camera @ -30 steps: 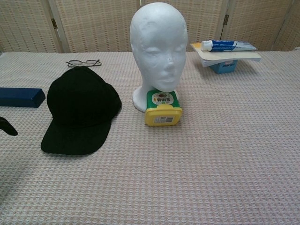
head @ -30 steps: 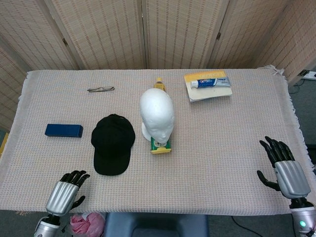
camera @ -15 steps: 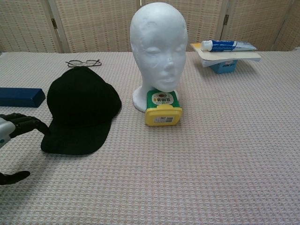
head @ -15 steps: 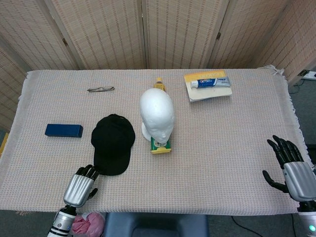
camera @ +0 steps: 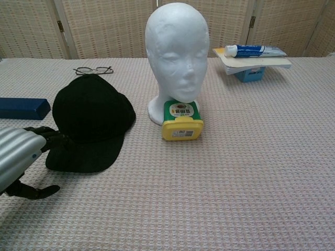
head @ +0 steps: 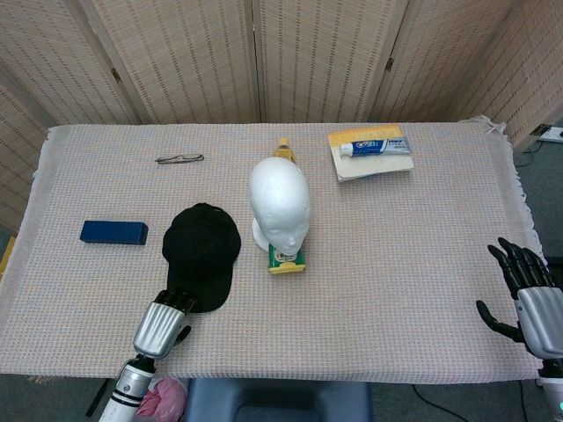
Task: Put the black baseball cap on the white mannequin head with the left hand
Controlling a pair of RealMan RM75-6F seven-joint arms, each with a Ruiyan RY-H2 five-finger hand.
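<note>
The black baseball cap (head: 201, 253) (camera: 90, 123) lies flat on the table, brim toward me, left of the white mannequin head (head: 280, 206) (camera: 177, 55), which stands upright at the centre. My left hand (head: 164, 322) (camera: 25, 159) hovers at the brim's near edge, fingers reaching over the brim and thumb spread below, holding nothing. My right hand (head: 528, 297) is open at the table's right front corner, far from both; the chest view does not show it.
A yellow and green container (head: 286, 259) (camera: 181, 120) lies against the mannequin's base. A blue box (head: 113, 232) sits left of the cap, glasses (head: 179, 159) behind it. A toothpaste tube on a book (head: 370, 150) lies at the back right.
My left hand has moved right and forward from the table's front left up to the cap's brim. My right hand has drifted right and back toward the table edge.
</note>
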